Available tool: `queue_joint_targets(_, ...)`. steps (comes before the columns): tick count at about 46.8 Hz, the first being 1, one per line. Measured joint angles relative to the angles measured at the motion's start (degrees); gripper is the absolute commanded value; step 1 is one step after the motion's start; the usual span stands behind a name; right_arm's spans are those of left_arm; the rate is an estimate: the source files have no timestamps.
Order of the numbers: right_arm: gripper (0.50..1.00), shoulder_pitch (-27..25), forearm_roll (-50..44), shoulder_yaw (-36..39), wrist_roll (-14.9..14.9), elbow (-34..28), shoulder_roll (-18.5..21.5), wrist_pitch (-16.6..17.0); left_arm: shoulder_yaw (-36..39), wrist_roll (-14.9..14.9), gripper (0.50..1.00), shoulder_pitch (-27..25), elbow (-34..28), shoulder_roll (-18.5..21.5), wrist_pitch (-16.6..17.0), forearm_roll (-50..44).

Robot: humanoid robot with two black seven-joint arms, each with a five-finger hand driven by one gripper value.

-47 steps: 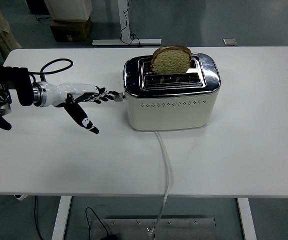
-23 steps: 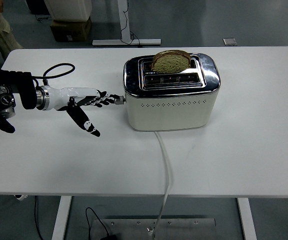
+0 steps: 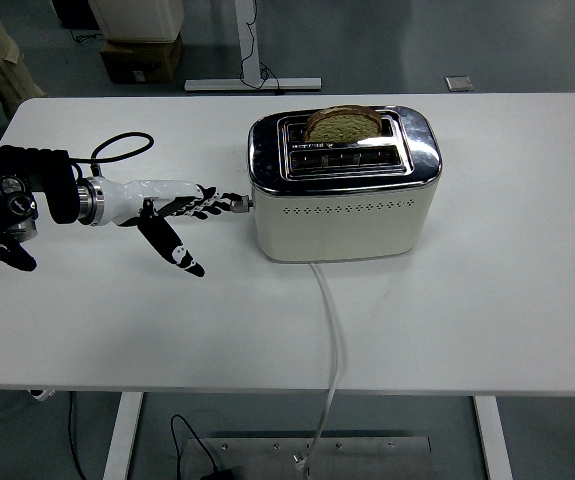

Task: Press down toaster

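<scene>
A cream toaster [image 3: 345,195] with a chrome top stands on the white worktop [image 3: 487,300], just past its middle toward twelve o'clock, its long side facing the near edge. A slice of bread [image 3: 342,123] sits low in the rear slot, only its rounded crust and upper part showing above the chrome. The front slot holds nothing that can be seen. A white cord [image 3: 333,340] leaves the base of the toaster at six o'clock, runs across the worktop and drops over the near edge.

The left hand [image 3: 172,208] reaches in from nine o'clock, its white and black fingers [image 3: 212,204] stretched out flat and together toward the toaster's left end face. The fingertips touch the small lever [image 3: 240,203] that juts from that face — resting on it, not wrapped around it. The thumb [image 3: 174,246] splays away toward five o'clock, pointing down at the worktop, apart from everything. The hand grips nothing.

Behind the wrist a black cable [image 3: 117,147] loops over the worktop toward ten o'clock. The black arm [image 3: 12,195] lies along the left edge.

Beyond the far edge, on the floor at eleven o'clock, a cardboard box [image 3: 142,58] stands — beside it the foot of another table [image 3: 252,84].
</scene>
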Motion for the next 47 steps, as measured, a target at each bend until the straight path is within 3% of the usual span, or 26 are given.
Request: queue_joint_targets(47,0.998,-0.01,0.0,0.0,0.0,0.0,0.0,0.0,-0.01,-0.02,1.0,2.51,1.62,-1.58,1.15,0.0)
